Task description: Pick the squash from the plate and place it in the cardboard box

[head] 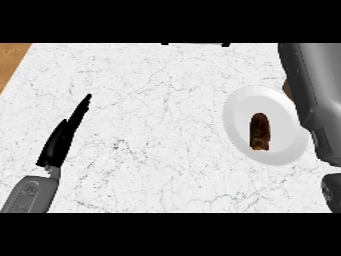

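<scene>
Squash [259, 131] lies lengthwise mid-plate [241, 107]; likely small, stiff, light; take it across its narrow middle. Left hand [61, 137], well left of plate, fingers straight. Right hand: cannot tell.

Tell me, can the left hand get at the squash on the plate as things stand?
Probably not easily. The left hand rests open on the counter's left side, while the squash lies on the white plate far to the right. Nothing lies between them, but the right forearm sits right beside the plate.
</scene>
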